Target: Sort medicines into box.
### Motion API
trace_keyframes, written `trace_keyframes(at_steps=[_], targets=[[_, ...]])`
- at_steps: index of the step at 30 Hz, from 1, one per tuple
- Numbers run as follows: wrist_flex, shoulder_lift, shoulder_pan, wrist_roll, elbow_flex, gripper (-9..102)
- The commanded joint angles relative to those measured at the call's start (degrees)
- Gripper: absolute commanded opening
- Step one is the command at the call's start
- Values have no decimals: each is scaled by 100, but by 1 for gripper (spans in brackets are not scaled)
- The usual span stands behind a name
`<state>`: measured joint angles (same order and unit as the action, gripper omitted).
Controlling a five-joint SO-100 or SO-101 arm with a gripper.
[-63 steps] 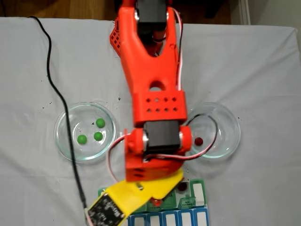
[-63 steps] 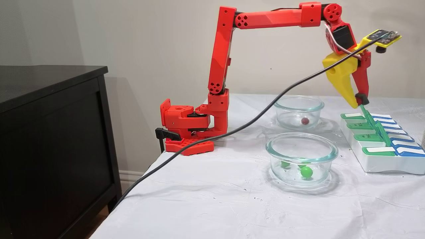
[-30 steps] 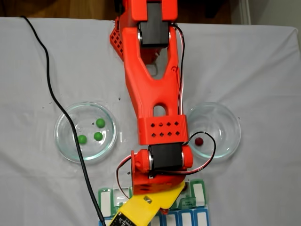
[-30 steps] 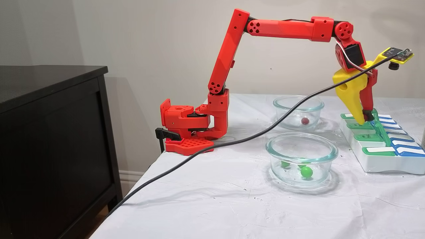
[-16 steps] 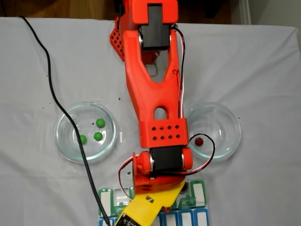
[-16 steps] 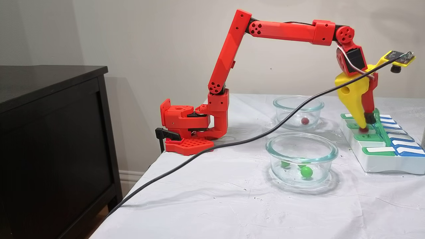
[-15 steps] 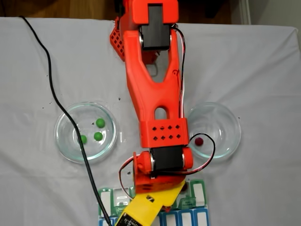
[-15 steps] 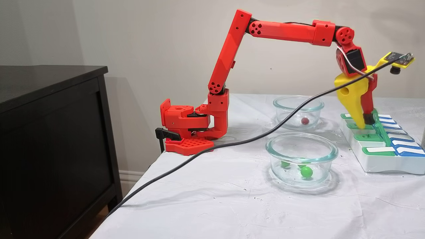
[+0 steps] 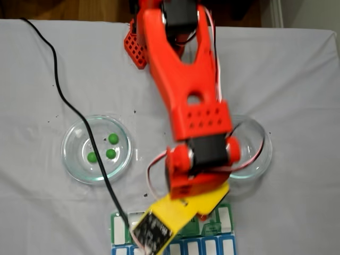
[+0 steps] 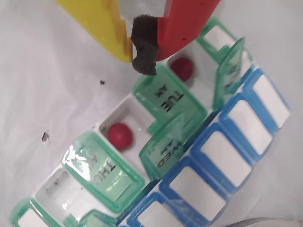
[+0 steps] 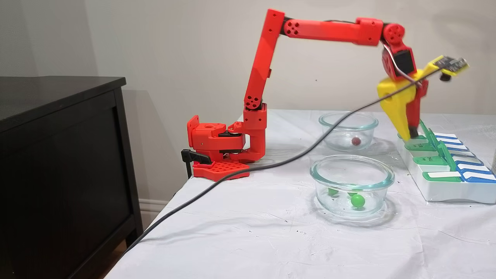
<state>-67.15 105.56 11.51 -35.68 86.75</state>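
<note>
Hovering over the pill organizer (image 10: 199, 156) at the top of the wrist view: the gripper (image 10: 137, 47), yellow finger and red finger with its black foam pad drawn together, tips touching, nothing between them. Sitting just below the tips, the closed green TUE lid (image 10: 170, 101). Lying in the open white cell right of that lid, upper centre of the frame, a dark red ball (image 10: 182, 69); resting in another open cell at lower left, between the TUE and THU lids, a second dark red ball (image 10: 120, 136). Standing upright beside that cell, the raised WED lid (image 10: 163, 147). Running along the right and bottom of the frame, the row of blue cells.

Seen from the side fixed view: gripper (image 11: 407, 136) at right of frame, tips close over the far end of the organizer (image 11: 445, 186). Left of it, toward the back, a glass dish (image 11: 348, 131) with one dark red ball (image 11: 355, 142); nearer the camera, a second glass dish (image 11: 352, 185) with green balls (image 11: 357, 200).

Seen from the top-down fixed view: three green balls (image 9: 110, 153) in the left dish (image 9: 69, 159), arm covering much of the right dish (image 9: 261, 154), organizer (image 9: 225, 218) at the bottom edge. Trailing across the white cloth, a black cable (image 9: 58, 90).
</note>
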Motion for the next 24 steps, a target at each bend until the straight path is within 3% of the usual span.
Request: trace_keyframes(at_steps=[1,9,14,24], targets=[[-387,1573,598,554,167,0],[-562,1784,1626,545,1204,1],[-510,1723,2021,527,1846,14],[158,1318,2101,167,2408,21]])
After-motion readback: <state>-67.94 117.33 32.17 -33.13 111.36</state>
